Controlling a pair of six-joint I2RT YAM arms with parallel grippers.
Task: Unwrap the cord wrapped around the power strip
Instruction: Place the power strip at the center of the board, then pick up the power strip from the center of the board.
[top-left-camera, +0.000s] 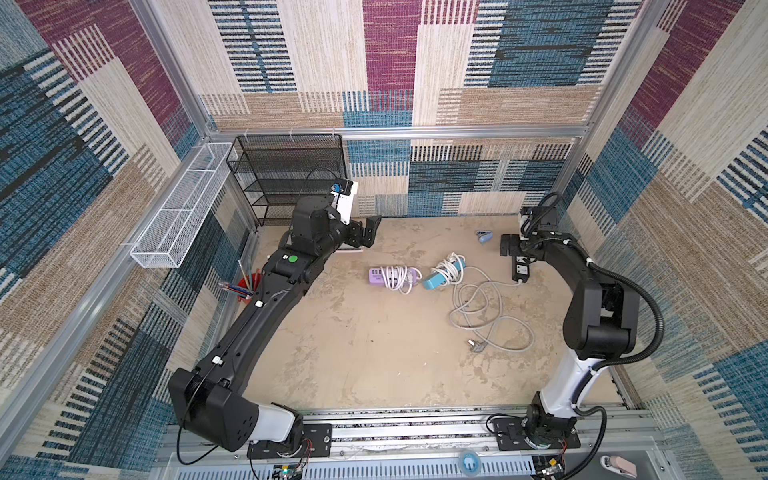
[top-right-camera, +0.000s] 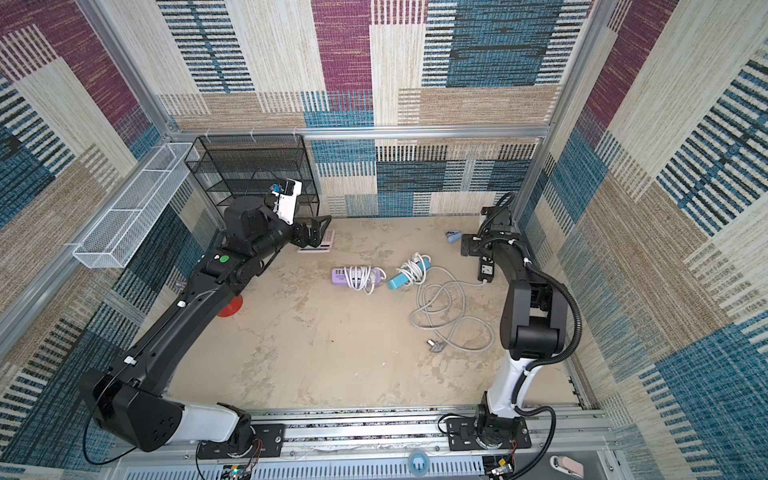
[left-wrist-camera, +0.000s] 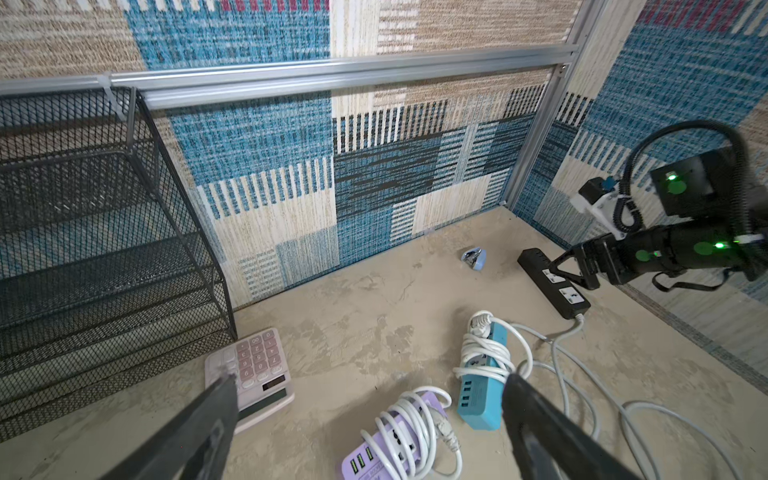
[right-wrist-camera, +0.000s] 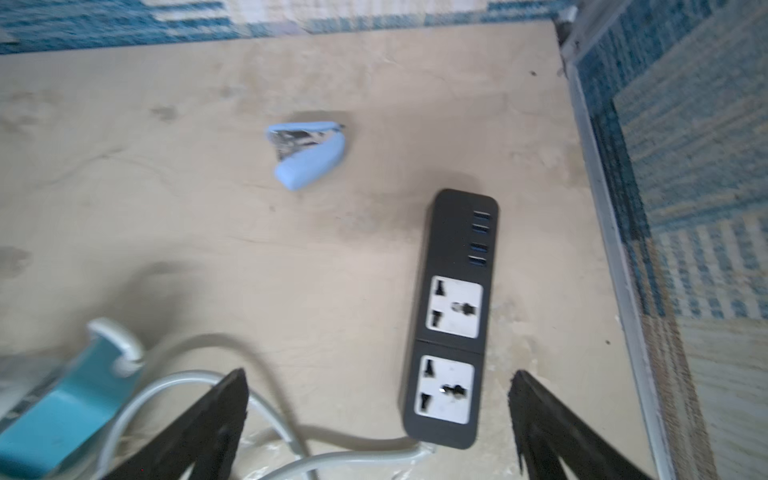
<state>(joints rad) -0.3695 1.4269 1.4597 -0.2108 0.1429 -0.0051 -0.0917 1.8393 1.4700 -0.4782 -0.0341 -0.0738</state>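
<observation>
Three power strips lie on the table. A purple strip (top-left-camera: 376, 274) (left-wrist-camera: 374, 453) has a white cord (top-left-camera: 395, 277) wound round it. Beside it, a blue strip (top-left-camera: 434, 281) (left-wrist-camera: 482, 395) is also wound with a white cord (top-left-camera: 449, 266). A black strip (top-left-camera: 521, 270) (right-wrist-camera: 453, 316) lies flat at the right, its grey cord (top-left-camera: 478, 307) in loose loops on the table, ending in a plug (top-left-camera: 476, 345). My right gripper (right-wrist-camera: 380, 382) (top-left-camera: 509, 245) hangs open just over the black strip, holding nothing. My left gripper (left-wrist-camera: 370, 379) (top-left-camera: 368, 232) is open and empty at the back left.
A pink calculator (left-wrist-camera: 257, 374) lies under the left gripper, by a black mesh shelf (top-left-camera: 286, 174). A light blue stapler (right-wrist-camera: 307, 153) sits near the back wall. A white wire basket (top-left-camera: 178, 216) hangs on the left wall. A red pen cup (top-left-camera: 245, 286) stands at the left.
</observation>
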